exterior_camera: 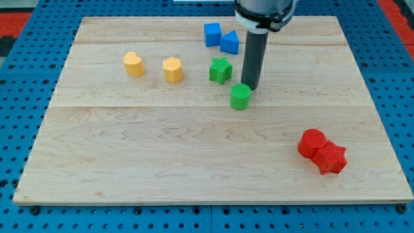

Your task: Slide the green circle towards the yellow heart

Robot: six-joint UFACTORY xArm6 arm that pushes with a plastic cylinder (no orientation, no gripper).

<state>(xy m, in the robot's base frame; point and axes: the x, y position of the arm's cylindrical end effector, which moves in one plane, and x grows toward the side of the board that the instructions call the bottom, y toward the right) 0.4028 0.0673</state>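
1. No jaws on me, so nothing opens or grips; I end in a bare rod. My tip (250, 88) sits down on the wooden board (194, 175), touching or just shy of the green circle (240, 96) at its 1 o'clock side.
2. Why there: the yellow heart (134, 64) lies well away at roughly 10 o'clock from the circle. Pushing from the circle's right side drives it toward the view's left. My judgement: contact is a bit high; from 1 o'clock the push goes toward 7 o'clock, not 10. I'd want to be nearer 4 o'clock on the circle.
3. Task thing: the green circle is just right of board centre, upper half, apart from every other block.
4. In the way: the green star (220, 69) is close by at the circle's 11 o'clock, and the yellow hexagon (173, 69) lies near the straight line to the heart. Likely either gets clipped unless the path bends below them.
5. Not in the way: the blue cube (212, 34) and blue triangle (229, 43), touching each other at 12 o'clock near the top edge; the red circle (313, 142) and red star (332, 158), touching, far off at 4 o'clock.
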